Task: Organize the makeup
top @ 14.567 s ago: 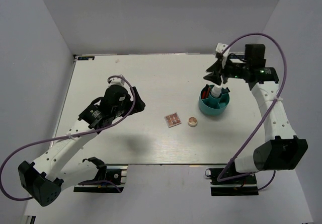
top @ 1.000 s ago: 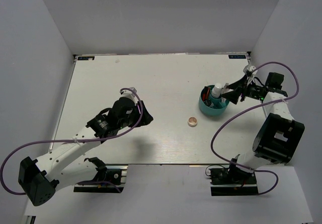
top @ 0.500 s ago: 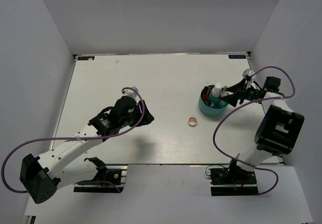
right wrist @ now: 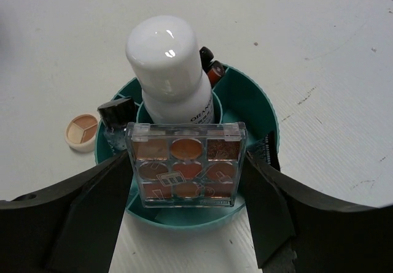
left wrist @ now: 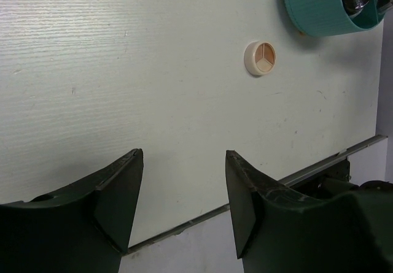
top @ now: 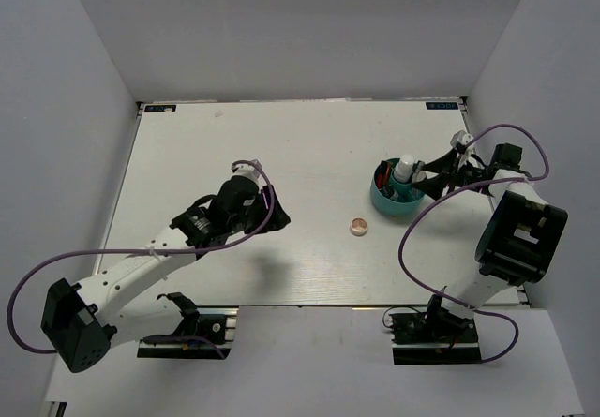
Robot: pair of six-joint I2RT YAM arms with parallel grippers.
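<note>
The teal cup [right wrist: 261,104] holds the white bottle [right wrist: 169,64], a short black tube [right wrist: 115,115] and a dark red-tipped pencil [right wrist: 213,70]. My right gripper [right wrist: 187,157] is opening around the square pinkish-brown palette [right wrist: 186,162], which stands on edge in the cup's near compartment. In the top view this gripper [top: 427,182] is at the cup's [top: 398,201] right rim. The round beige compact [top: 358,226] lies on the table left of the cup, as the left wrist view [left wrist: 260,57] also shows. My left gripper [left wrist: 184,156] is open and empty, well left of the compact.
The white table's near edge [left wrist: 319,162] shows between my left fingers in the left wrist view. White walls close in the table on the left, back and right. Purple cables loop off both arms.
The palette lay on the table 14.6 s ago and is now in my right gripper at the cup. Over the last second my left gripper crept right and my right gripper edged toward the cup.
</note>
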